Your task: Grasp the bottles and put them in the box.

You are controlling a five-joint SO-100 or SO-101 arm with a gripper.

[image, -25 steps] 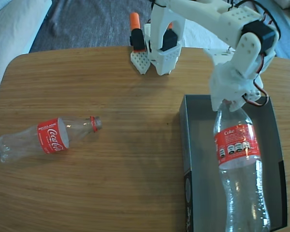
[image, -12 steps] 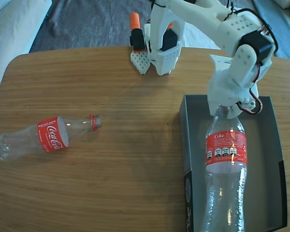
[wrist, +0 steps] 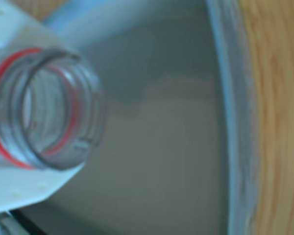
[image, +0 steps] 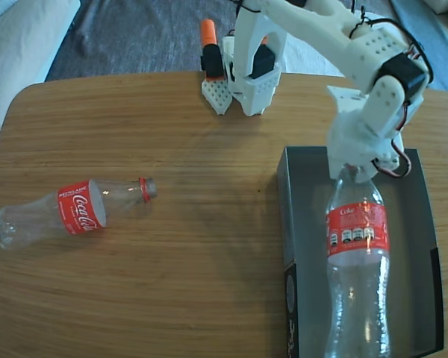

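My white gripper [image: 353, 176] is shut on the neck of a clear cola bottle [image: 358, 261] with a red label, held over the dark box [image: 285, 224] at the right of the fixed view. The bottle hangs lengthwise inside the box's outline, its base toward the near edge. In the wrist view the bottle's open mouth [wrist: 39, 110] with its red ring fills the left side, against a white finger [wrist: 19, 34], with the box's grey floor [wrist: 161, 147] below. A second bottle [image: 71, 210] lies on its side on the table at the left, far from the gripper.
The arm's white base [image: 252, 67] stands at the table's far edge, with an orange-tipped part [image: 211, 56] beside it. The round-cornered wooden table [image: 194, 261] ends near the left bottle. A pale cushion [image: 15, 37] lies beyond the far left corner.
The held bottle has swung from tilted right to nearly straight along the box, after leaning left half a second ago. The gripper shifted slightly. The left bottle has not moved.
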